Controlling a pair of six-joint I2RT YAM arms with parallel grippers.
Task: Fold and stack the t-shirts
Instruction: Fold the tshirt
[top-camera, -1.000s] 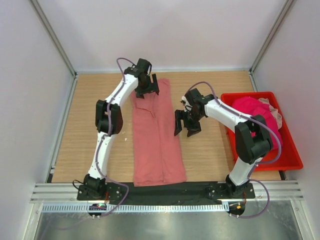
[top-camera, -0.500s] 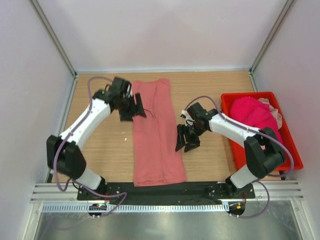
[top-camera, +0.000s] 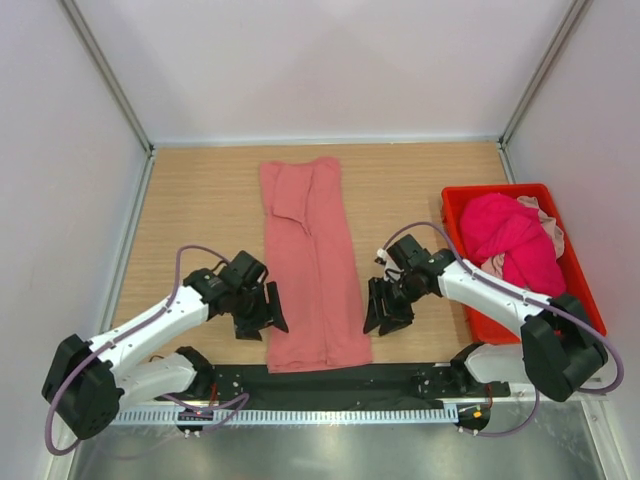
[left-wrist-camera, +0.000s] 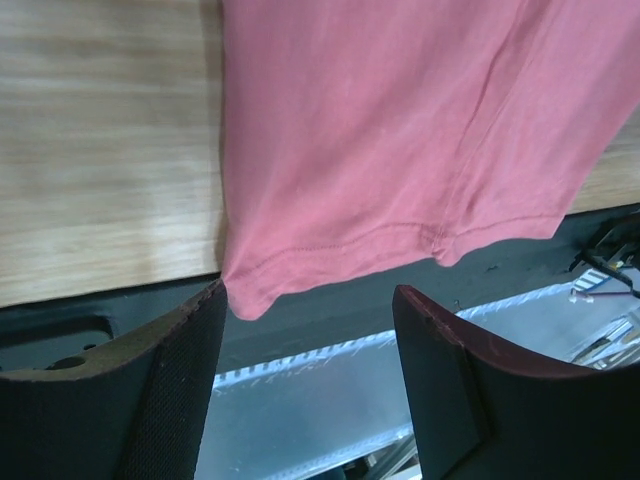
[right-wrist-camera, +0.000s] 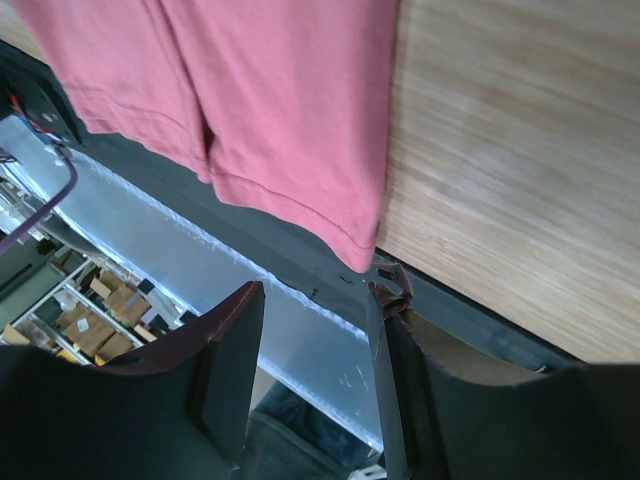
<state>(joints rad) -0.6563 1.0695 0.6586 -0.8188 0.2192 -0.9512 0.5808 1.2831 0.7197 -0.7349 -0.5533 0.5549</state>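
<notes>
Salmon t-shirt (top-camera: 310, 265): long narrow strip, axis near-to-far, hem at near end.

The salmon t-shirt (top-camera: 310, 270) is soft, matt knit cloth with a stitched hem. The counter (top-camera: 200, 220) is pale wood with visible grain and a smooth, faintly satin finish. A matt black strip (top-camera: 330, 378) edges its near side, then a brushed metal sheet (top-camera: 330, 450). The red bin (top-camera: 495, 189) at right is glossy plastic. The left gripper (left-wrist-camera: 305, 340) has matt dark fingers (left-wrist-camera: 180, 400) with finely textured faces.
</notes>
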